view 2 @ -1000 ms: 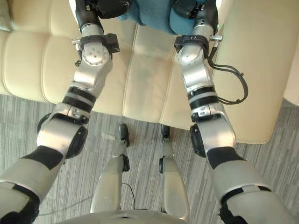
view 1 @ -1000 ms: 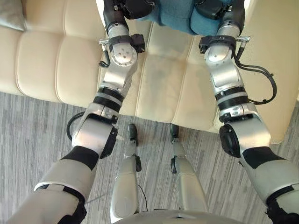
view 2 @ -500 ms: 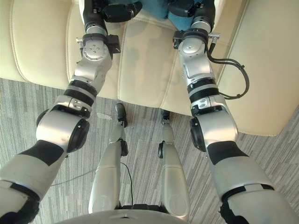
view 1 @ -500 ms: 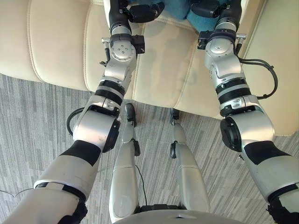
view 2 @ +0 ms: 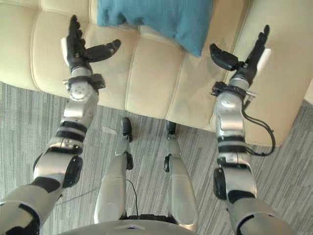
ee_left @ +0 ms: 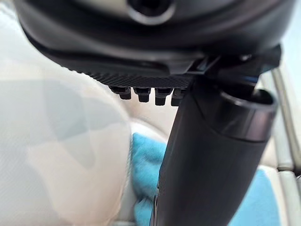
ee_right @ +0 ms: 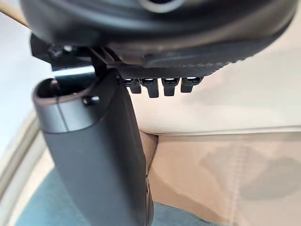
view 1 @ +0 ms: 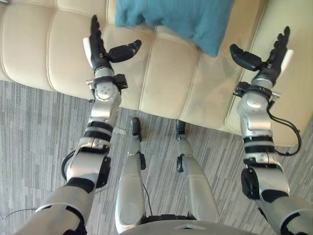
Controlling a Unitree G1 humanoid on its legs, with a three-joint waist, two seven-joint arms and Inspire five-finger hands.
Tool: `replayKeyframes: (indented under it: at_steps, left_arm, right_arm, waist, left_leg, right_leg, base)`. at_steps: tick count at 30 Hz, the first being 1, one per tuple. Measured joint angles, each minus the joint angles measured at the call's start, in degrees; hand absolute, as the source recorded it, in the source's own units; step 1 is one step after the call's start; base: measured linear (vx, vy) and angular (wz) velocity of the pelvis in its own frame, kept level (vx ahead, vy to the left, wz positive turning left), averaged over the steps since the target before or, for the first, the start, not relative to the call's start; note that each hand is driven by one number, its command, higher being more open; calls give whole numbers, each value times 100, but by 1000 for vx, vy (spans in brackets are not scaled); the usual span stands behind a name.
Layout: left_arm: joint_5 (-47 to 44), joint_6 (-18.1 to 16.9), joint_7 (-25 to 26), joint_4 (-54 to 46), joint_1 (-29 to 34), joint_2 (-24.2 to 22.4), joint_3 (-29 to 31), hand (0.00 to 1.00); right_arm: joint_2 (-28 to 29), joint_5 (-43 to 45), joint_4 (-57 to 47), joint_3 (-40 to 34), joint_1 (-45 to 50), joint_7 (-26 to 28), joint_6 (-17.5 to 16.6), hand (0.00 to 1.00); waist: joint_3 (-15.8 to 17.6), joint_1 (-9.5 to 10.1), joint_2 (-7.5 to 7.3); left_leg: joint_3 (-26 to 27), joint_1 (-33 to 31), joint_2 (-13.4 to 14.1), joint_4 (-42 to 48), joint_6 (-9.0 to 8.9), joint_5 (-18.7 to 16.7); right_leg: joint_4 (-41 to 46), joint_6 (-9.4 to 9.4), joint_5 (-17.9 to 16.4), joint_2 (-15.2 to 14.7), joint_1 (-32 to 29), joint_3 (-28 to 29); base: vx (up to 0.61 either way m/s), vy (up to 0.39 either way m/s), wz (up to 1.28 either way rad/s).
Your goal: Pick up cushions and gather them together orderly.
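Observation:
A teal cushion [view 1: 181, 17] lies on the cream sofa [view 1: 161, 73], towards the back of the seat. It shows as a blue patch [ee_left: 143, 160] in the left wrist view and a teal one [ee_right: 42, 207] in the right wrist view. My left hand [view 1: 100, 49] hovers over the seat to the cushion's left, fingers straight, thumb spread, holding nothing. My right hand [view 1: 266, 56] hovers by the sofa's armrest to the cushion's right, also open and empty. Neither hand touches the cushion.
The sofa's right armrest [view 1: 293, 73] rises beside my right hand. Grey striped carpet [view 1: 39, 122] lies in front of the sofa.
Both hands have let go of the teal cushion and drawn back towards me, apart and open. The cushion now rests on the seat. The camera has shifted only slightly.

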Motion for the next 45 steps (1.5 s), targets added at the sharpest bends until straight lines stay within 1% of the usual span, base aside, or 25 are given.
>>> replayKeyframes:
  at_steps: [1,3,5,6,7,8,9,11,12,13,14,17,20,21,22,24,27,31,35,39,40,42,43,44,45]
  left_arm:
    - [1,-78,-35,-306,525,-114,-2,100]
    - [1,-148,-152,-675,1205,-352,-3,100]
    - [1,-164,-322,-765,1771,-628,-24,100]
    - [2,-163,-477,-770,2326,-898,-47,100]
    - [5,-157,-557,-767,2594,-1025,-47,100]
    - [5,-128,-713,-738,3038,-1242,-49,100]
    - [6,-79,-846,-641,3480,-1437,-51,100]
    - [9,-40,-986,-285,3942,-1613,-55,100]
    - [25,-10,-1086,105,4223,-1680,-48,100]
    - [48,-2,-1113,202,4280,-1689,-42,100]
    - [118,41,-1191,514,4435,-1696,-22,100]
    - [587,114,-1340,1237,4597,-1671,27,100]
    - [964,178,-1399,1706,4605,-1648,71,100]
    - [1098,191,-1422,2005,4610,-1666,210,100]
    - [1099,192,-1422,2008,4610,-1666,211,100]
    - [1212,219,-1428,2407,4647,-1616,276,100]
    - [1433,246,-1461,2665,4648,-1587,492,100]
    - [1630,295,-1484,2893,4641,-1490,604,100]
    - [1636,299,-1496,3010,4639,-1467,701,100]
    - [1637,299,-1492,3018,4579,-1437,698,100]
    - [1637,299,-1490,3014,4499,-1408,696,100]
    - [1638,299,-1489,2965,4435,-1374,694,100]
    - [1638,301,-1485,2895,4412,-1367,699,100]
    - [1641,300,-1489,2786,4450,-1389,697,100]
    - [1646,302,-1489,2725,4403,-1435,695,100]
  right_arm:
    - [105,-15,-327,23,530,121,-177,100]
    - [344,-23,-634,27,1198,335,-328,100]
    - [587,-45,-637,50,1666,568,-346,100]
    - [798,-138,-619,158,2130,743,-346,100]
    - [895,-161,-615,223,2342,847,-345,100]
    - [1057,-275,-599,303,2725,1040,-345,100]
    - [1221,-362,-501,366,3112,1202,-347,100]
    - [1445,-382,-166,373,3520,1371,-344,100]
    - [1570,-475,183,375,3805,1441,-342,100]
    - [1586,-487,276,378,3857,1459,-341,100]
    - [1627,-575,645,388,3983,1528,-339,100]
    - [1716,-702,1487,370,4088,1647,-320,100]
    - [1737,-699,2119,345,4082,1706,-301,100]
    - [1743,-698,2500,307,4085,1752,-282,100]
    - [1743,-698,2504,306,4085,1753,-282,100]
    - [1758,-675,3093,108,4097,1792,-270,100]
    - [1749,-580,3534,-70,4075,1803,-259,100]
    - [1713,-463,3955,-412,3999,1809,-232,100]
    - [1685,-442,4115,-461,3970,1805,-214,100]
    - [1727,-445,4143,-428,3760,1802,-174,100]
    - [1747,-445,4099,-379,3598,1794,-147,100]
    - [1815,-450,3906,-340,3572,1781,-119,100]
    - [1841,-458,3813,-310,3570,1777,-116,100]
    - [1840,-461,3741,-256,3527,1760,-114,100]
    - [1832,-463,3724,-238,3489,1751,-111,100]
  waist:
    - [-262,38,10]
    - [-299,98,10]
    - [-424,105,14]
    - [-518,125,24]
    - [-543,126,34]
    - [-616,127,60]
    - [-794,132,90]
    - [-1065,152,117]
    - [-1318,154,150]
    - [-1387,154,154]
    - [-1561,154,170]
    - [-1865,151,229]
    - [-2000,154,282]
    - [-2116,148,292]
    - [-2119,148,292]
    - [-2297,145,259]
    - [-2415,136,197]
    - [-2433,99,175]
    - [-2422,86,155]
    - [-2368,112,75]
    - [-2299,127,21]
    - [-2255,132,-46]
    - [-2230,149,-89]
    - [-2221,202,-52]
    - [-2183,229,1]
  left_leg:
    - [-12,12,25,-3,-29,-56]
    - [-29,279,54,-6,-65,-107]
    - [-53,448,56,-7,-63,-131]
    - [-56,653,60,-12,-64,-186]
    - [-55,772,61,-10,-67,-216]
    - [-54,955,66,-7,-61,-295]
    - [-51,1094,68,-5,-61,-367]
    - [-30,1323,69,6,-42,-471]
    - [-33,1492,59,8,-53,-531]
    - [-33,1521,57,11,-47,-544]
    - [-29,1666,54,19,-54,-604]
    - [-29,1926,41,16,-46,-669]
    - [-31,2116,27,-6,-49,-702]
    - [-23,2251,17,-74,-49,-706]
    - [-23,2252,17,-76,-49,-706]
    - [-10,2494,2,-194,-75,-755]
    - [-12,2610,-15,-225,-76,-778]
    - [11,2782,-58,-314,-54,-788]
    - [71,2857,-94,-318,-37,-809]
    - [358,2665,-79,-133,-25,-909]
    - [533,2448,-34,168,-37,-1059]
    - [677,2170,50,642,-8,-1256]
    - [800,2027,100,909,81,-1357]
    - [903,1889,283,1031,138,-1386]
    - [927,1823,397,1098,138,-1393]
  right_leg:
    - [-23,-26,-63,24,28,-23]
    - [-25,-49,-152,52,318,-64]
    - [-9,-48,-236,55,500,-111]
    - [45,-51,-338,59,686,-126]
    - [88,-46,-389,59,784,-129]
    - [156,-46,-498,60,937,-137]
    - [212,-40,-589,60,1056,-148]
    - [333,-29,-744,55,1229,-151]
    - [383,2,-846,42,1389,-174]
    - [389,6,-861,39,1416,-177]
    - [399,16,-912,33,1559,-180]
    - [382,11,-991,14,1831,-214]
    - [293,9,-994,1,2047,-243]
    - [218,15,-991,2,2164,-246]
    - [217,15,-991,2,2165,-246]
    - [57,53,-965,16,2432,-250]
    - [-45,63,-955,7,2574,-240]
    - [-43,72,-960,-21,2685,-206]
    - [-42,94,-964,-53,2719,-127]
    - [29,146,-873,-54,2424,167]
    - [141,165,-835,-38,2195,354]
    - [167,220,-754,1,2018,484]
    - [94,373,-659,0,1982,533]
    - [23,636,-763,-22,1963,443]
    - [337,478,-1023,-36,1809,48]
  base:
    - [169,29,1]
    - [190,26,5]
    - [170,21,10]
    - [171,23,6]
    - [161,27,2]
    - [140,33,2]
    - [135,34,1]
    - [151,40,2]
    - [124,33,4]
    - [104,35,4]
    - [57,20,1]
    - [37,35,3]
    - [-21,37,2]
    - [-6,33,-1]
    - [14,30,-1]
    - [34,28,0]
    - [55,42,-2]
    - [65,56,-3]
    - [31,50,-9]
    - [-44,47,-41]
    - [-82,32,-62]
    - [-85,35,-56]
    - [-67,33,-48]
    - [-114,8,-45]
    - [-104,1,-35]
